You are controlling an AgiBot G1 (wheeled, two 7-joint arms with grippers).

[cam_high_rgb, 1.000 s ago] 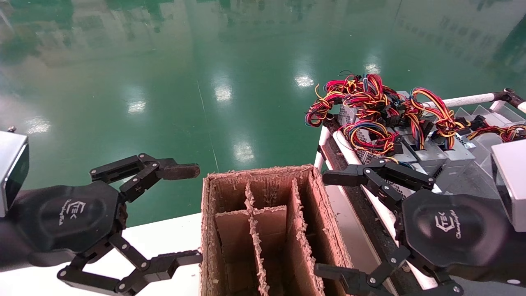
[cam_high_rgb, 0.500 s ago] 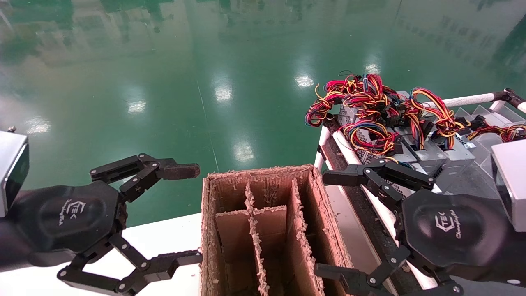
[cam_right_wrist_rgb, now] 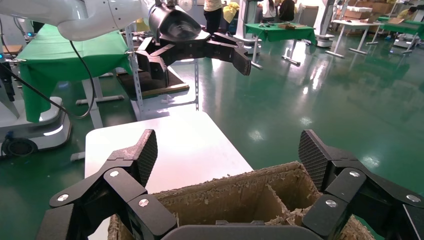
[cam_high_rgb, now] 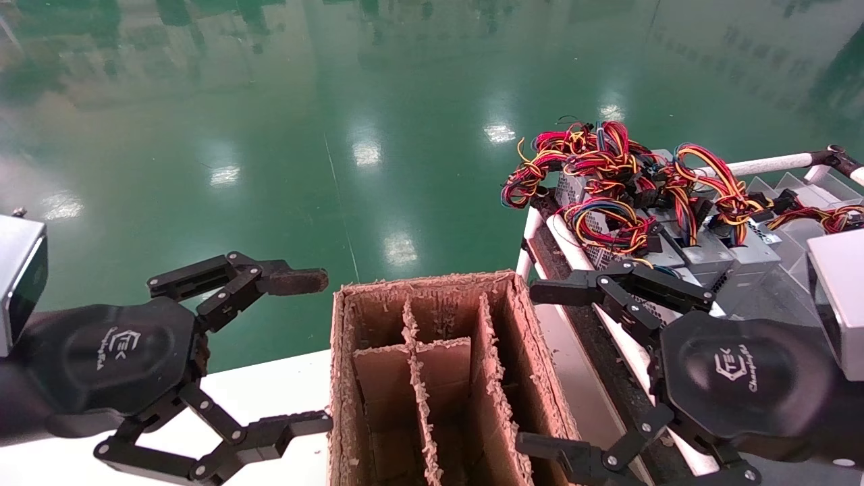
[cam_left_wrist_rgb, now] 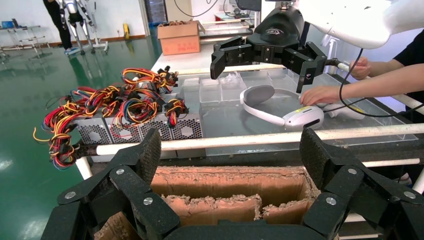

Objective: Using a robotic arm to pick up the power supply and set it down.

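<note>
My right gripper (cam_high_rgb: 540, 368) hangs with its fingers spread wide and nothing between them, just to the right of the cardboard box (cam_high_rgb: 439, 378), near the white rail (cam_high_rgb: 611, 324) of the rack beside it. From my right wrist, the two black fingers (cam_right_wrist_rgb: 142, 155) frame the box's torn rim, and the white tabletop (cam_right_wrist_rgb: 170, 150) lies beyond it. My left gripper (cam_high_rgb: 317, 351) sits on the other side of the box, likewise spread wide and holding nothing, one finger over the green floor (cam_high_rgb: 270, 148) and the other over the tabletop edge.

The power supply (cam_high_rgb: 729, 260) sits in the rack to my right, one of a row of grey metal units packed side by side, with bundles of red, yellow and black wires (cam_high_rgb: 607, 175) heaped over them. It lies beyond my right gripper's upper finger, apart from it. From my left wrist, the same row shows perforated faces (cam_left_wrist_rgb: 145, 131) behind the rail, with white headphones (cam_left_wrist_rgb: 280, 107) in a clear tray (cam_left_wrist_rgb: 225, 87) next to them.
</note>
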